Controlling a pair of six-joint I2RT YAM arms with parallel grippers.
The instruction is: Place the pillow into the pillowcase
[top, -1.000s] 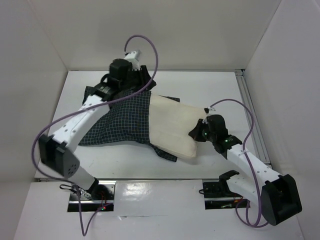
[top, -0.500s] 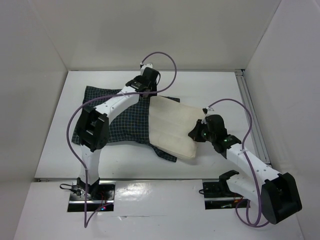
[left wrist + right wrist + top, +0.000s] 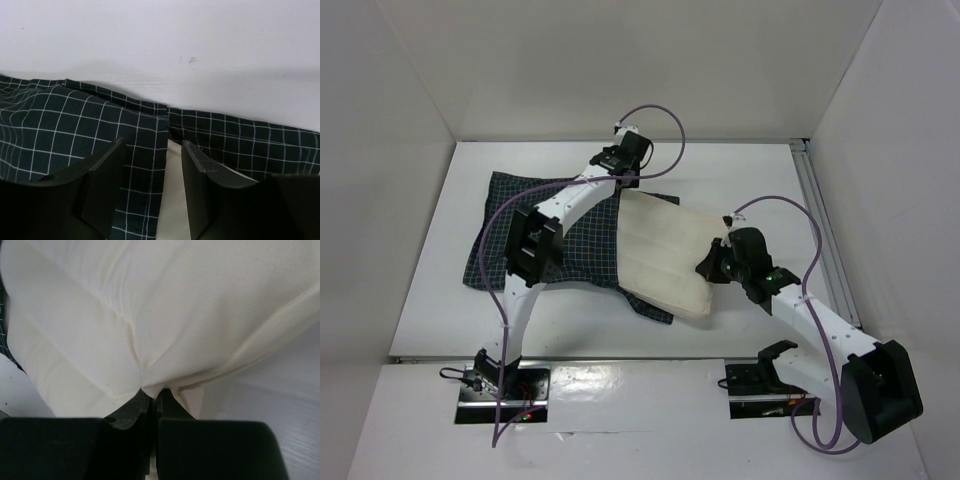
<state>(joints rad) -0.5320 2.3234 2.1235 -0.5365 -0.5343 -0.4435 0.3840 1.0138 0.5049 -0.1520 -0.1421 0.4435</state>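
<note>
Insertion is partial. The soft cream rectangular pillow (image 3: 665, 255) lies on the white tabletop (image 3: 740, 170), its left end apparently inside the limp navy grid-checked fabric pillowcase (image 3: 520, 230); most of it is exposed. The right claw (image 3: 152, 405) is clenched on the pillow's right edge. The left claw (image 3: 152, 185) hangs released over the case's far hem.

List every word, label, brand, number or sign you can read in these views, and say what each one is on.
None: no text can be read in any view.
The pillowcase carries only a white grid pattern, the pillow is plain, and no lettering shows on the left arm, the right arm or the table.
</note>
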